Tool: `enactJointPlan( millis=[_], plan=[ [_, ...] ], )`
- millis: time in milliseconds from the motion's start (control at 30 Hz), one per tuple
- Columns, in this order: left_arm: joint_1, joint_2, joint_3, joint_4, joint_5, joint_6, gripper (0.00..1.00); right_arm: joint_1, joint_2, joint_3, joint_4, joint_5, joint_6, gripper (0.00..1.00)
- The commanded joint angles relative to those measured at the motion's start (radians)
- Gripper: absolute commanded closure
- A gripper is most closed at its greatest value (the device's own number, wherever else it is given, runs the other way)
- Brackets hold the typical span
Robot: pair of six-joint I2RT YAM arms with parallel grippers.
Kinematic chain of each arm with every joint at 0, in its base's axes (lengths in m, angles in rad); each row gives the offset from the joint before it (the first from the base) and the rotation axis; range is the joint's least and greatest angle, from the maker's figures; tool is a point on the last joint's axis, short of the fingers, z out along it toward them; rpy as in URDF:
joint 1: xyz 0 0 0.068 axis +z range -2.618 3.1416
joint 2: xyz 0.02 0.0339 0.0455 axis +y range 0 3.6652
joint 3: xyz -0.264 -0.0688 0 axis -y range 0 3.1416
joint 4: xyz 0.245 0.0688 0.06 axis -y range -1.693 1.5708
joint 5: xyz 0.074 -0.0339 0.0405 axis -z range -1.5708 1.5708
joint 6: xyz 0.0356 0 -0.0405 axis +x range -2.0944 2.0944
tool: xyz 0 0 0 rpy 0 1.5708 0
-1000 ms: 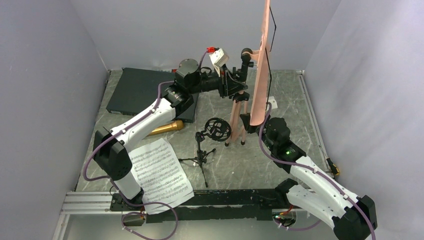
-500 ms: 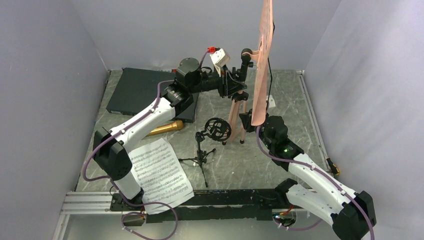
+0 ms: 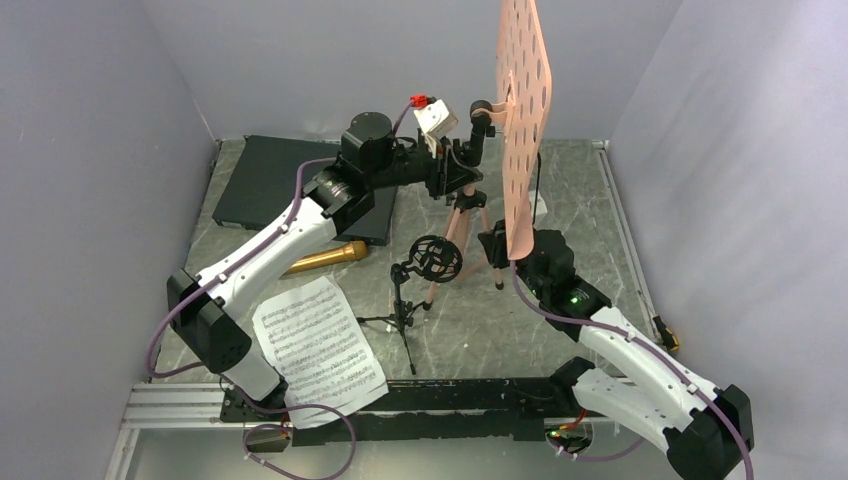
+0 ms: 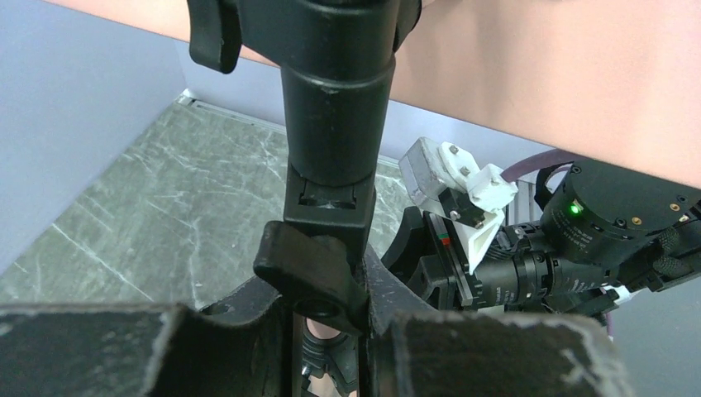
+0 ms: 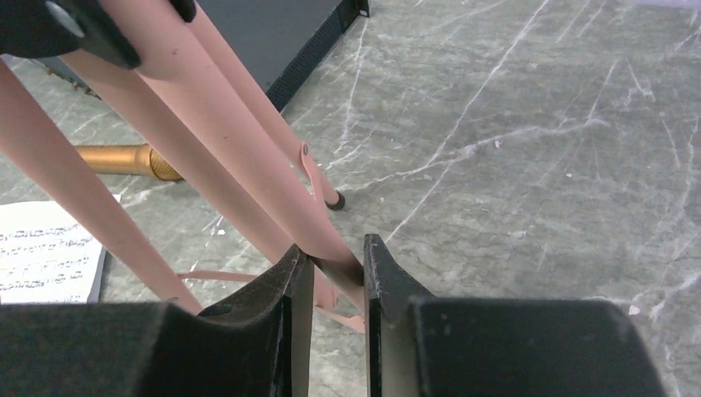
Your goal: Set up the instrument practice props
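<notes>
The left gripper (image 4: 326, 318) is clamping the black neck of the pink-copper perforated music stand (image 3: 522, 120) mid-table. Only the right wrist view is showing the right gripper (image 5: 329, 266) apparently pinching a tripod leg. The white sheet-music page (image 3: 318, 345) is lying front-left, print unreadable.

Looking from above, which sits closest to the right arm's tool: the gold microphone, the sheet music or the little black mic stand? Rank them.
1. black mic stand, just left of the right tool.
2. gold microphone, farther left.
3. sheet music, near the left arm's base.
</notes>
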Motion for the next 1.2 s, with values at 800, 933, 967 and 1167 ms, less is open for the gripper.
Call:
enactJointPlan(
  millis=[800, 933, 967, 1167],
  plan=[
    [-0.005, -0.093, 0.251, 0.518, 0.097, -0.174, 0.97, -0.069, -0.074, 0.063, -0.388, 0.490, 0.170, 1.00],
    [-0.004, -0.045, 0.288, 0.535, 0.112, -0.207, 0.97, -0.069, -0.098, 0.090, -0.417, 0.510, 0.163, 1.00],
    [-0.004, -0.031, 0.297, 0.539, 0.113, -0.213, 0.97, -0.069, -0.104, 0.097, -0.427, 0.516, 0.165, 1.00],
    [-0.005, 0.026, 0.370, 0.496, 0.117, -0.187, 0.97, -0.071, -0.131, 0.110, -0.437, 0.547, 0.169, 1.00]
  ],
)
